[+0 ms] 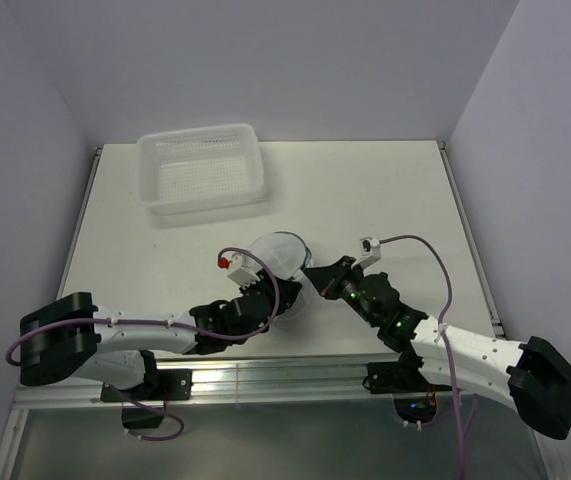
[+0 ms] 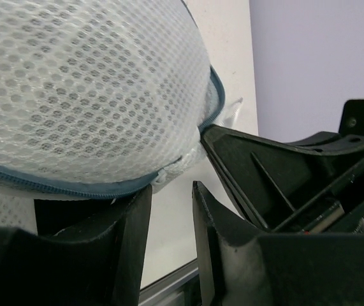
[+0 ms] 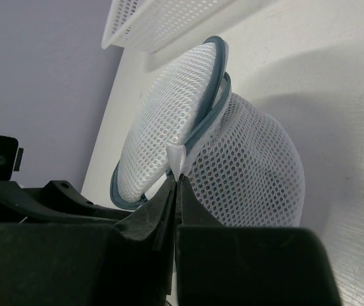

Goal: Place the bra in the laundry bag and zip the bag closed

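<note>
The laundry bag (image 3: 232,159) is soft, light, floppy mesh; hold its tab (image 3: 176,155). The right gripper (image 3: 175,186) pinches that tab tight. The left gripper (image 2: 169,199), half open, holds nothing.

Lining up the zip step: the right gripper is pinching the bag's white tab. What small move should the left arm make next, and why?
Probably nudge the left gripper up to the zipper and close there. Its fingers stand apart just below the bag, holding nothing, while the right gripper anchors the tab and the zipper gapes on top.
</note>
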Robot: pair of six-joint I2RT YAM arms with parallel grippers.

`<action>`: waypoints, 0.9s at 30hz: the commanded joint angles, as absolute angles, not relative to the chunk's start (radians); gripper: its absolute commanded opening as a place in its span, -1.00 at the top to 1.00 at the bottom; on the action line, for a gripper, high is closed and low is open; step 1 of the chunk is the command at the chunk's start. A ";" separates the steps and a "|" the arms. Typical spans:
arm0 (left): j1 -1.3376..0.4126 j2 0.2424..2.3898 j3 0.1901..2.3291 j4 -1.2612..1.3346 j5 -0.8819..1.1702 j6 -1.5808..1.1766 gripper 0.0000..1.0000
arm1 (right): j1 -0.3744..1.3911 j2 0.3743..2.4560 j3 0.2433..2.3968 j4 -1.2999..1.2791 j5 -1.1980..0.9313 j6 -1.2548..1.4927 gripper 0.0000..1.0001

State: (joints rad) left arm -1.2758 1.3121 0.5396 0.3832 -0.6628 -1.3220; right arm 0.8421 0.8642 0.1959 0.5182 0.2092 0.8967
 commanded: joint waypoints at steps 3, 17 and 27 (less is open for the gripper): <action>-1.269 1.322 0.571 0.414 -0.710 -1.325 0.24 | 0.854 0.818 0.187 0.561 0.233 0.884 1.00; -1.266 1.345 0.563 0.514 -0.719 -1.275 0.64 | 0.896 0.818 0.138 0.577 0.236 0.900 1.00; -1.270 1.306 0.526 0.434 -0.664 -1.298 0.99 | 0.893 0.818 0.170 0.525 0.268 0.850 1.00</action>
